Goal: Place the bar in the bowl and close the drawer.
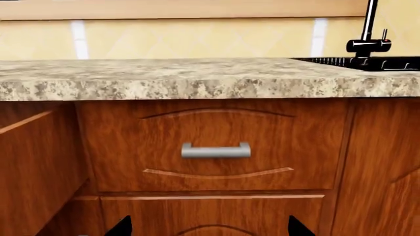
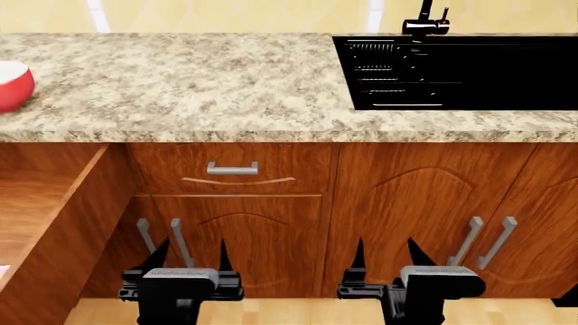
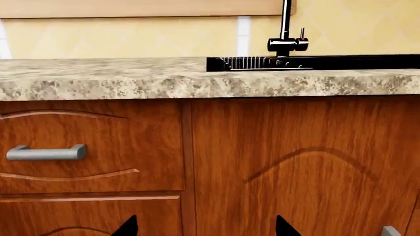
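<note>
The red bowl point(image 2: 11, 84), white inside, sits on the granite counter at the far left, cut by the frame edge. Below it the large wooden drawer point(image 2: 50, 217) stands pulled out; its side wall also shows in the left wrist view, drawer point(image 1: 33, 162). A pale pink sliver point(image 2: 3, 271) lies in the drawer at the frame edge; I cannot tell if it is the bar. My left gripper point(image 2: 191, 252) point(image 1: 210, 227) and right gripper point(image 2: 386, 252) point(image 3: 206, 227) hang low before the cabinet fronts, both open and empty.
A smaller shut drawer with a silver bar handle point(image 2: 232, 168) faces the left gripper. The black sink point(image 2: 461, 71) and faucet point(image 2: 424, 24) are at the right of the counter point(image 2: 199, 88). Cabinet door handles point(image 2: 488, 240) stand near each gripper. Wood floor lies below.
</note>
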